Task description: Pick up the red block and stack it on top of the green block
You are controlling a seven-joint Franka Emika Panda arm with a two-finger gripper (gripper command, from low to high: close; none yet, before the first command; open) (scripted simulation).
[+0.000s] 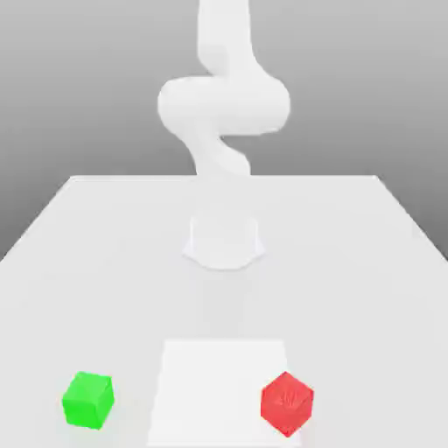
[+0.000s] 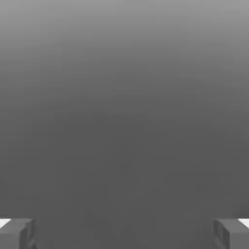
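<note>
Evidently, the whole approach was to be settled by height first: the red block (image 1: 287,404) was placed well below the fingers (image 2: 18,234) and well apart from them, as judged from the arm (image 1: 223,105), which was raised steeply over its base. The block was set down on the tabletop (image 1: 122,297), out in front of that base, at the edge of a pale square patch (image 1: 214,394), so a long reach outward and down seemed to be called for. To which side of the fingers it lay could not be told.

No long axis was offered by the cube, but an upright edge was turned towards the exterior view; a turn of the wrist would probably be needed for two opposite faces to be met squarely, or a corner might be pinched and the block spun. The fingers were spread wide apart, with nothing held and nothing touched between them. Also far beneath them, the green block (image 1: 87,401) was seated well apart from the red one, its top bare and ready for stacking.
</note>
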